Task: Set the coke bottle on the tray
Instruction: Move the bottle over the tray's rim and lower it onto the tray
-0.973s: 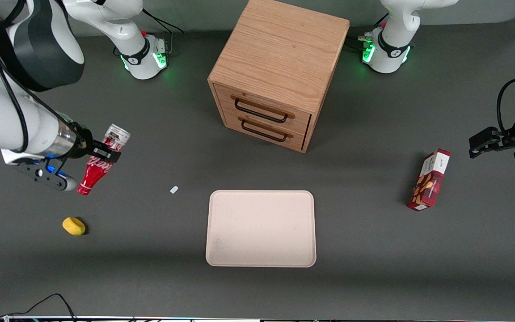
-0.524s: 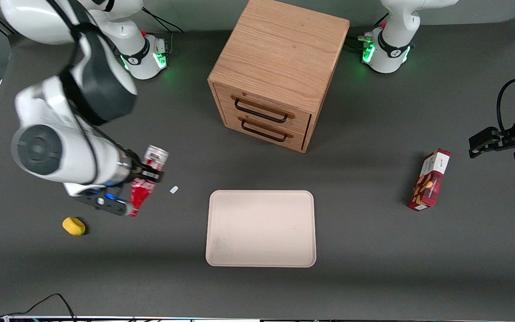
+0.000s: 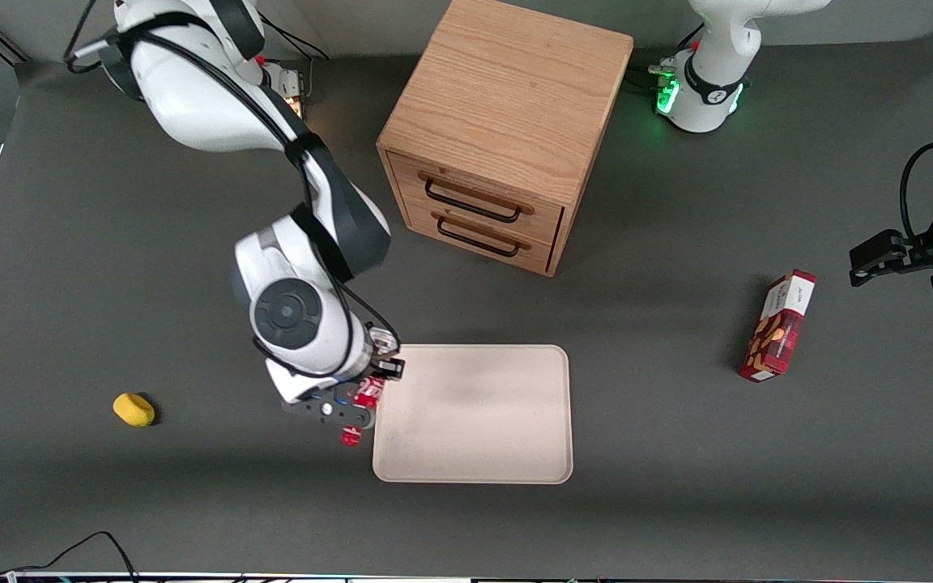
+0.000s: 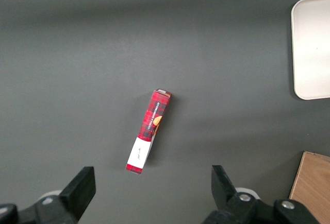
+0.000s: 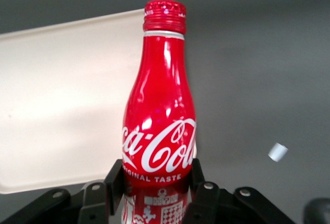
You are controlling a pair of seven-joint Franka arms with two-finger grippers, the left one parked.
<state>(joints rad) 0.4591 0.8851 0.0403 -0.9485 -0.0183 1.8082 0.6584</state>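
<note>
Right arm's gripper [image 3: 371, 387] is hanging above the tabletop [image 3: 110, 267] just at the edge of the tray [image 3: 475, 421] that faces the working arm's end. Its fingers [image 5: 114, 178] are clenching the coke bottle [image 5: 160, 121] around the lower body, one on each flank below the white script logo, as the right wrist view is showing.

Coke bottle: held clear of the tabletop and lying tilted in the grip, its red cap [image 5: 164, 9] pointing toward the front camera. In the front view the bottle [image 3: 359, 405] is mostly hidden under the wrist; only part of the red body and the cap end are showing, beside the tray's rim, over dark tabletop rather than over the tray. Whether any part is overhanging the rim cannot be told.

Tray: cream, rectangular, rounded corners, lying flat in front of the wooden drawer cabinet [image 3: 507, 121] and nearer the front camera than it. Cabinet is showing two drawers with dark handles.

Other items:
- small white scrap [image 5: 278, 152] lying on the tabletop, visible in the right wrist view only.
- yellow rounded object [image 3: 134, 409] lying toward the working arm's end, well apart from the gripper.
- red snack box [image 3: 777, 325] lying toward the parked arm's end, well apart from the tray.
</note>
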